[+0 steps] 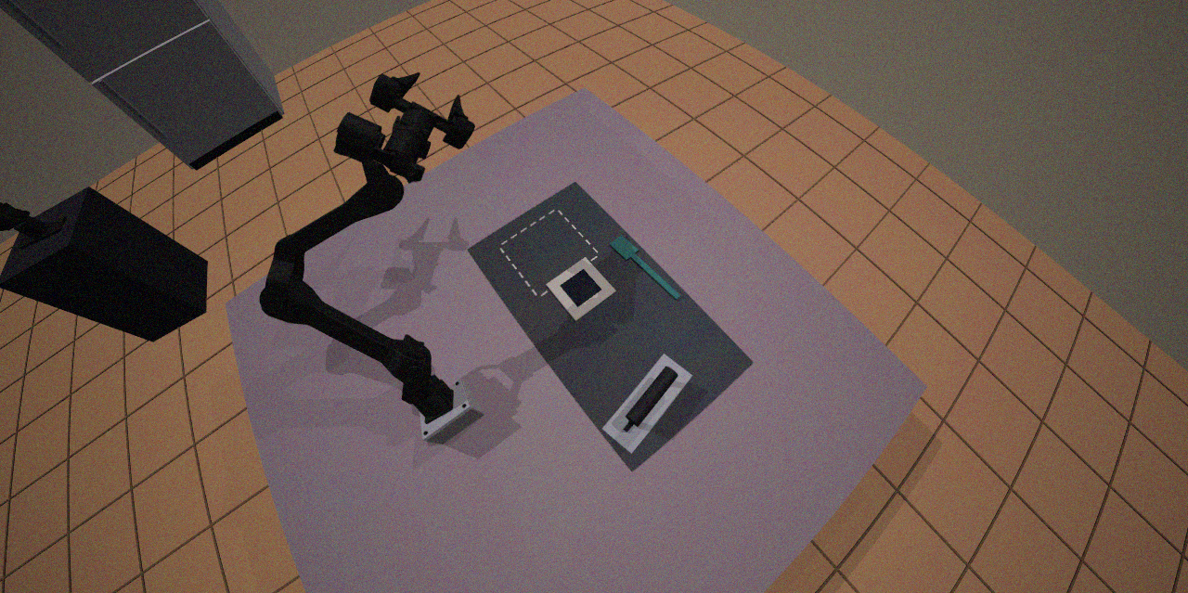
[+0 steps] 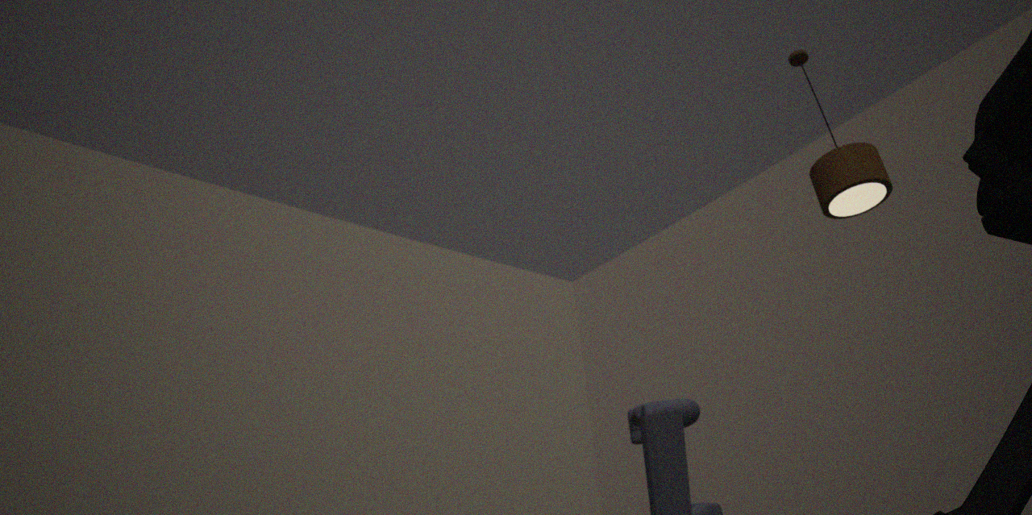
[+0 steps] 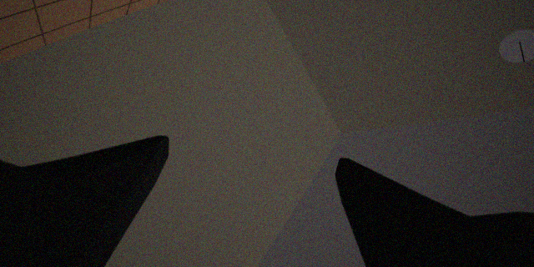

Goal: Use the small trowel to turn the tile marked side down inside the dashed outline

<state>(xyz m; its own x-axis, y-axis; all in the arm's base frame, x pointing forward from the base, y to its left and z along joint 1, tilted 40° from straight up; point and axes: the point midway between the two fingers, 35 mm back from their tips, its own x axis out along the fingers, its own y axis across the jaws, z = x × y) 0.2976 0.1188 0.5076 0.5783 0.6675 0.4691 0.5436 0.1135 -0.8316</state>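
In the top view, a black box (image 1: 149,282) stands at the far left, with a tall grey cabinet (image 1: 190,83) above it in the picture. Next comes the black arm (image 1: 340,215), bent at its joints, rising from a pale base plate (image 1: 427,432) on the lilac table (image 1: 747,465). Its gripper (image 1: 438,86) (image 3: 254,157) is up in the air, well apart from the tools, its two fingers spread wide and nothing between them (the wrist view shows mostly wall past the tips).

Rightward lies the dark grey mat (image 1: 531,323), carrying the dashed outline (image 1: 500,247). The tile (image 1: 581,289), cream with a dark square on its upper face, rests flat on the mat across the outline's near edge, mostly outside it. The marked side still needs turning down.

Further right, the small teal trowel (image 1: 646,266) lies on the mat, blade toward the outline end and just beside the tile, not touching it. A flat white tool with a black handle (image 1: 652,395) lies at the mat's other end.

In the exterior view, a grey upright fixture (image 2: 665,450) shows low down, then a lit hanging lamp (image 2: 851,180), then dark shapes at the right edge, too cropped to name.
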